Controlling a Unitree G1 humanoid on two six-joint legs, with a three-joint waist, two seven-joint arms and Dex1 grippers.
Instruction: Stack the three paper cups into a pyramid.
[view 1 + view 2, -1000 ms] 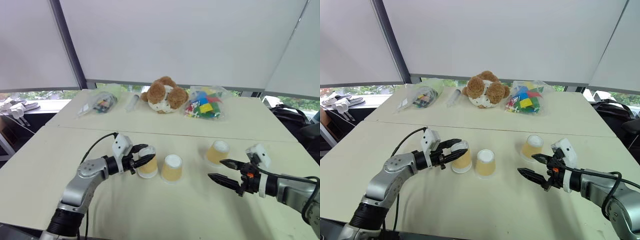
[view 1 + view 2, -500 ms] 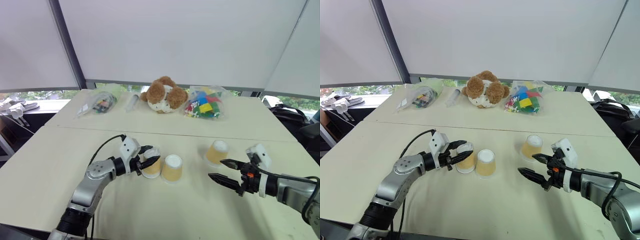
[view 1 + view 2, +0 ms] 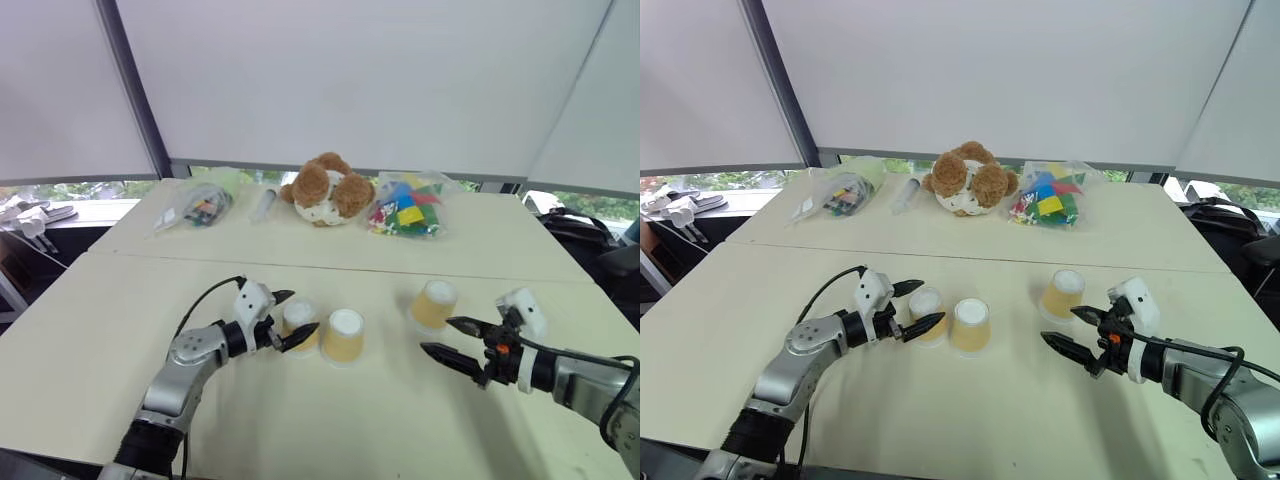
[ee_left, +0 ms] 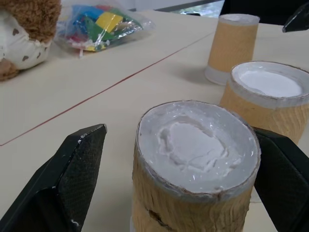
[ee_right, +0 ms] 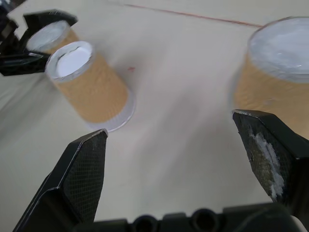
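Note:
Three tan paper cups stand upside down on the pale table [image 3: 330, 430], white bases up. The left cup [image 3: 298, 320] sits close beside the middle cup [image 3: 343, 336]; whether they touch I cannot tell. My left gripper [image 3: 291, 318] is open, one black finger on each side of the left cup [image 4: 193, 164], with gaps showing between the fingers [image 4: 72, 183] and the cup. The right cup [image 3: 434, 304] stands apart farther right. My right gripper [image 3: 439, 337] is open, just in front of and beside that cup [image 5: 280, 82], holding nothing.
At the far side of the table lie a brown teddy bear [image 3: 325, 190], a clear bag of coloured blocks [image 3: 408, 210], a second clear bag [image 3: 198, 205] and a syringe-like tube [image 3: 263, 205]. Bare table lies between the middle and right cups.
My left gripper was shut on the left cup and has now opened; the cup stands free on the table beside the middle cup. The right gripper has stayed open and barely moved.

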